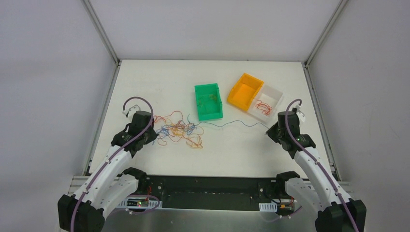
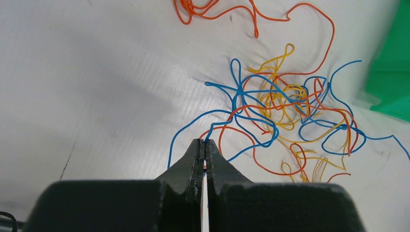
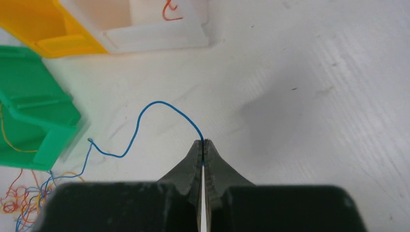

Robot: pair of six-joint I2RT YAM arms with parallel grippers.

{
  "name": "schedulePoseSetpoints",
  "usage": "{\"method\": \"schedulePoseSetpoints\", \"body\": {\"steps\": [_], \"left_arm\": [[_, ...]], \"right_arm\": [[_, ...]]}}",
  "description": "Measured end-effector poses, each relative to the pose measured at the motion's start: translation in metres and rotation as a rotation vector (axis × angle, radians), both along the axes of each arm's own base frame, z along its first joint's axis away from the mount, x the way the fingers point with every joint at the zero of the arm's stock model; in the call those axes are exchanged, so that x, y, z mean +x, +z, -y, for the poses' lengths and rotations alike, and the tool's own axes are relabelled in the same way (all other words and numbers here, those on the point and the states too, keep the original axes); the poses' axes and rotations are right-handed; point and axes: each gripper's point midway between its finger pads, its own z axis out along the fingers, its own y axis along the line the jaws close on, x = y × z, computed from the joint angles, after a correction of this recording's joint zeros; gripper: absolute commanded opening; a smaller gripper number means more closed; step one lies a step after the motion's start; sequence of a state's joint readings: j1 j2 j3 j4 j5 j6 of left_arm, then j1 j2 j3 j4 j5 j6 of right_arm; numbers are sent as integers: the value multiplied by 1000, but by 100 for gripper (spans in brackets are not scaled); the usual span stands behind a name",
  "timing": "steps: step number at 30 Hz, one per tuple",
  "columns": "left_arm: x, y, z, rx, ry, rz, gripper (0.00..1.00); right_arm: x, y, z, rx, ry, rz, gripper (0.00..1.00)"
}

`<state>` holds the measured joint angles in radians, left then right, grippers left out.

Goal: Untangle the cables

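Right fingers [image 3: 193, 162] pinching one blue cable [image 3: 159, 103], left fingers [image 2: 191, 162] closed by tangle [image 2: 285, 104], three bins [image 1: 208, 117]

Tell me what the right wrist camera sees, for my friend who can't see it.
The right gripper is shut on a thin blue wire, which loops left across the white table toward a green bin and a tangle of wires. An orange bin and a white bin sit at the top.

Three bins on a white table [image 1: 154, 82].
Right of the green bin [image 1: 212, 115]: orange bin [image 1: 238, 102], then white bin [image 1: 272, 90] farther right, those two touching.
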<state>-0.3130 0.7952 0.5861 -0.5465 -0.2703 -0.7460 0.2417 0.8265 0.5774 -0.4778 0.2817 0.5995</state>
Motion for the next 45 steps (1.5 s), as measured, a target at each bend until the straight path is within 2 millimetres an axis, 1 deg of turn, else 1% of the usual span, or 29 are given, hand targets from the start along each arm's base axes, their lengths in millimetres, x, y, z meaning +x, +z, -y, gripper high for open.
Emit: {"method": "schedulePoseSetpoints", "body": {"steps": [1,2,3,5,6,7,9,10,12,14,17,20,22,23,25,27,31,36,37,38,41,42,45], "left_arm": [[1,0,1,-1,-3,-3,0],[1,0,2,-2,-7,-8,0],[2,0,4,-7,-16,-15,0],[3,0,8,-14,-32,-28,0],[4,0,10,-19,-47,-35,0],[5,-1,12,-21,-60,-40,0],[6,-2,17,-31,-83,-53,0],[6,-3,19,-33,-94,-59,0],[6,-5,22,-41,-115,-68,0],[6,-5,26,-51,-133,-70,0],[7,-4,29,-58,-152,-66,1],[7,-4,29,-53,-163,-64,1],[7,-4,29,-50,-167,-64,1],[7,-4,29,-48,-169,-63,1],[7,-3,28,-43,-175,-61,1],[7,-2,28,-40,-179,-56,1],[7,-2,28,-38,-183,-53,1],[7,-1,28,-37,-184,-52,1],[7,-1,28,-37,-184,-52,1],[7,-1,28,-37,-184,-51,1],[7,-1,28,-36,-185,-51,1],[7,-1,27,-34,-184,-51,0],[8,-1,24,-22,-172,-47,0]], "right_arm": [[0,-1,-8,20,43,-7,2],[0,-1,-16,46,85,-12,9],[1,-1,-28,82,142,-15,18],[1,-3,-50,138,239,-25,48],[0,-5,-61,147,295,-34,58],[-3,-8,-73,151,354,-49,62],[-13,-13,-98,130,478,-81,67],[-16,-13,-109,118,528,-91,68],[-20,-9,-134,90,639,-90,68],[-19,0,-157,69,725,-71,68],[-8,11,-189,36,814,-43,68],[7,14,-219,-10,873,-30,68],[16,11,-234,-51,899,-33,70],[21,7,-242,-74,910,-38,73],[28,-2,-252,-114,932,-53,78],[33,-14,-259,-149,955,-76,79],[40,-38,-263,-205,998,-128,73],[50,-56,-271,-250,1035,-158,55],[51,-58,-273,-255,1041,-159,49],[53,-60,-275,-256,1047,-158,40],[56,-67,-279,-264,1061,-159,6],[56,-69,-279,-267,1063,-164,0],[57,-71,-277,-270,1051,-161,0]]}}
